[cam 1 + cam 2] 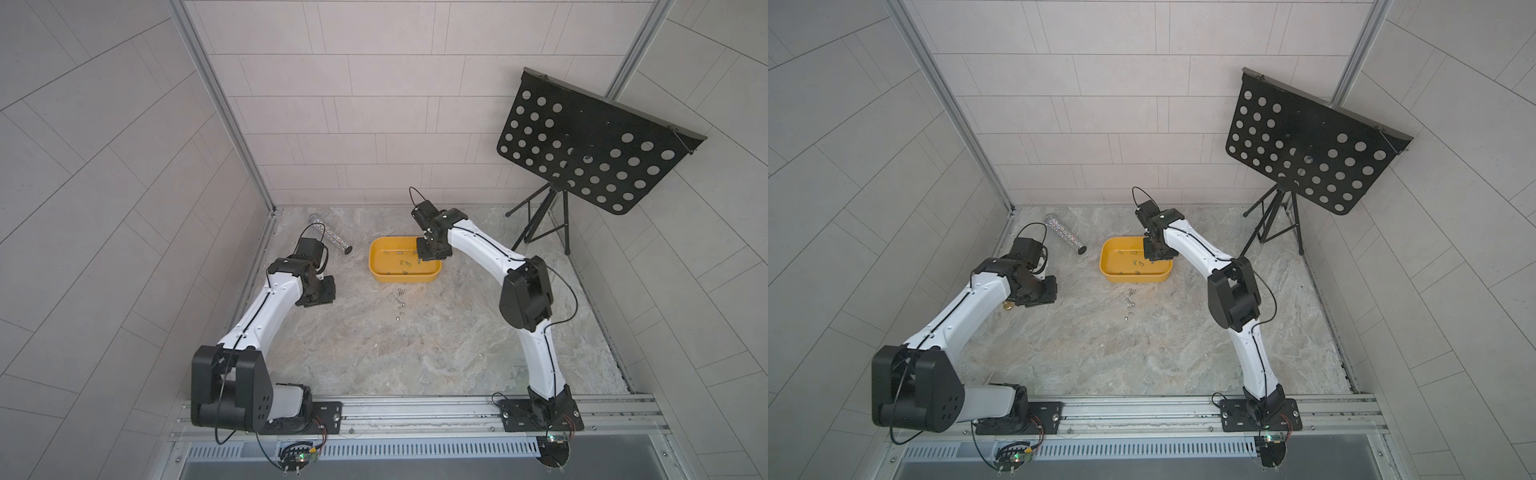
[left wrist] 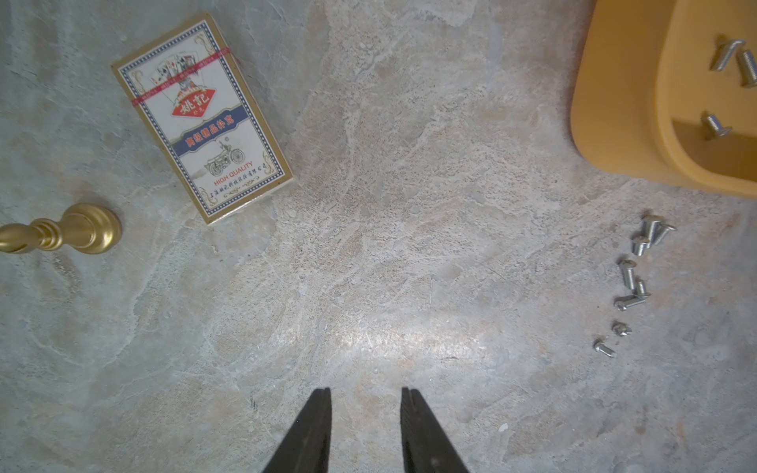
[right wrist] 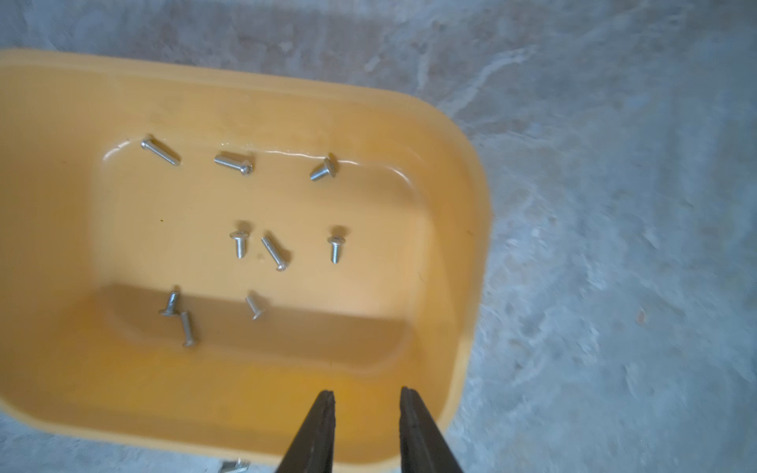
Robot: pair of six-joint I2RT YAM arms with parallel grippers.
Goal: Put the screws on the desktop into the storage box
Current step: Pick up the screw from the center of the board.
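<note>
Screws [image 2: 633, 282] lie strung out on the counter [image 2: 368, 204] just beside the storage box [image 3: 471, 172], where others rest, so the right pincer [image 3: 367, 395] hangs parted and empty over it for drop-offs, the left pincer [image 2: 366, 393] equally parted above bare counter.

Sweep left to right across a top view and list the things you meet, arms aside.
Glittery tube → storage box → music stand. Loose screws share the box's span, so left out.
</note>
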